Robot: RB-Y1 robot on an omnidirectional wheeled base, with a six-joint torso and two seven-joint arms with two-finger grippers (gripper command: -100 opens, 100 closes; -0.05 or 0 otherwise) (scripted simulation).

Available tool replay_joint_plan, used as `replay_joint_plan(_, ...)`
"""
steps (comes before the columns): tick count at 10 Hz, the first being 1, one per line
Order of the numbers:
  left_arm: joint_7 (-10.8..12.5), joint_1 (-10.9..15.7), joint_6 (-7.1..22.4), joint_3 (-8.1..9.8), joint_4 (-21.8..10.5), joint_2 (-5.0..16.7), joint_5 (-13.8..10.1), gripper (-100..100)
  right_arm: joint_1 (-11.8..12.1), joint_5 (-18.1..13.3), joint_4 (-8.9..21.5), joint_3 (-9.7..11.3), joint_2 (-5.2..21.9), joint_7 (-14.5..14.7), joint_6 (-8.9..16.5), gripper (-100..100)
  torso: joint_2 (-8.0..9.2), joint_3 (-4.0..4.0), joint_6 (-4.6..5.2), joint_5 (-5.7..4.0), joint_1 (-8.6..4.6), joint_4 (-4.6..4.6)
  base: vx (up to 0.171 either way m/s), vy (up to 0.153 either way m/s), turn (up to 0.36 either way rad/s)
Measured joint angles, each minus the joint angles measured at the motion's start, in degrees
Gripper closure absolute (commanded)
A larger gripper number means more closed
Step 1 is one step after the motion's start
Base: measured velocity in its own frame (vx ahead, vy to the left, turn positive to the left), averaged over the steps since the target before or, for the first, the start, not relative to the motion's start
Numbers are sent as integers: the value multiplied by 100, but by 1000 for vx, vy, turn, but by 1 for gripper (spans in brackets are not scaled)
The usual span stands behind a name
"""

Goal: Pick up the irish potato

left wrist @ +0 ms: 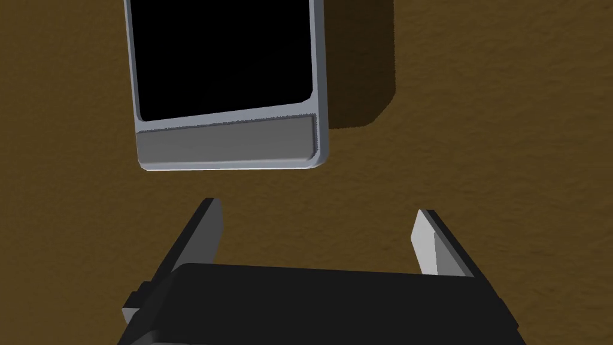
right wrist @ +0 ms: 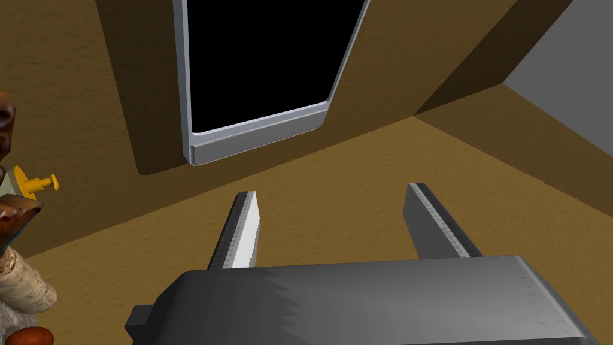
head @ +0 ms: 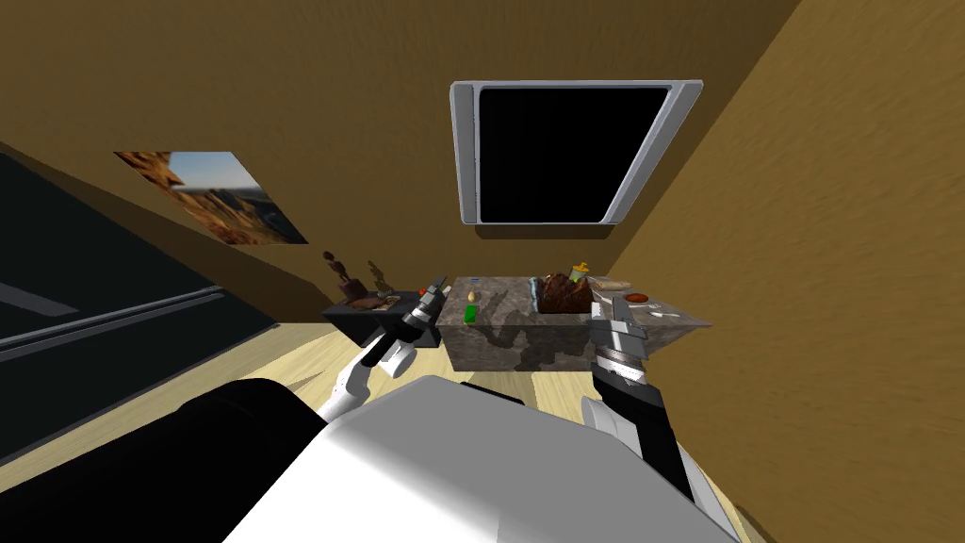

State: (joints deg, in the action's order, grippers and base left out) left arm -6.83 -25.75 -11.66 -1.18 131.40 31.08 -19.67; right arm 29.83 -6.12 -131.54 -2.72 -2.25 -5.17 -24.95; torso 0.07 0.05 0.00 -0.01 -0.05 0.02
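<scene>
A grey stone-patterned table (head: 509, 341) stands against the brown wall ahead. On its left part lies a small pale yellow rounded thing (head: 471, 296), which may be the potato, with a green block (head: 469, 314) just in front of it. My left gripper (head: 436, 286) hovers at the table's left edge, close to that yellow thing, and is open (left wrist: 318, 208) and empty. My right gripper (head: 604, 304) is over the table's right part, beside a brown basket (head: 565, 294), and is also open (right wrist: 333, 190) with nothing between its fingers.
A yellow-capped bottle (head: 580, 271) stands behind the basket. A pale roll (head: 611, 284) and a red-brown rounded thing (head: 637, 298) lie on the table's right end. A low black side table (head: 351, 320) with brown ornaments adjoins on the left. A grey-framed TV screen hangs above.
</scene>
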Motion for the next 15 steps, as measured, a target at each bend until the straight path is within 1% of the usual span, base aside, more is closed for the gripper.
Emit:
replay_joint_plan(1,-14,-3,52,2,-21,142,-119,-100,0,0,0,0,0,0,0,0,-2,-1,-1,0,1,0,-16,-22,-80)
replay_joint_plan(2,-27,-2,134,20,-45,323,-292,-100,0,0,0,0,0,0,0,0,-2,-1,0,0,0,0,-14,-16,-32)
replay_joint_plan(3,-39,2,186,18,-72,454,-396,-100,0,0,0,0,0,0,0,0,-3,-1,-2,0,2,0,-21,-20,-72)
replay_joint_plan(4,-63,-9,243,6,-120,629,-558,-100,0,0,0,0,0,0,0,0,-1,-1,0,0,1,0,-19,-15,-44)
replay_joint_plan(5,-80,15,302,-1,-154,751,-650,-100,0,0,0,0,0,0,0,0,-1,-1,-1,0,2,0,-25,-20,-93)
replay_joint_plan(6,-98,29,396,-2,-199,925,-813,-100,0,0,0,0,0,0,0,0,0,0,0,0,0,0,-25,-19,-51)
replay_joint_plan(9,-165,18,594,-45,-291,1331,-1114,-100,0,0,0,0,0,0,0,0,4,3,-2,0,-1,1,-35,-28,-92)
replay_joint_plan(12,-192,45,840,-75,-453,1816,-1483,-100,0,0,0,0,0,0,0,0,5,3,1,0,-4,1,-35,-27,-89)
replay_joint_plan(13,-201,21,899,-78,-475,1959,-1558,-100,0,0,0,0,0,0,0,0,6,4,-3,-1,-3,2,-56,-33,-111)
replay_joint_plan(14,-207,-1,976,-91,-536,2153,-1690,-100,0,0,0,0,0,0,0,0,12,7,0,-1,-4,2,-50,-33,-87)
replay_joint_plan(15,-222,-12,1031,-116,-572,2274,-1750,-100,0,0,0,0,0,0,0,0,11,7,-2,-1,-4,3,-50,-42,-185)
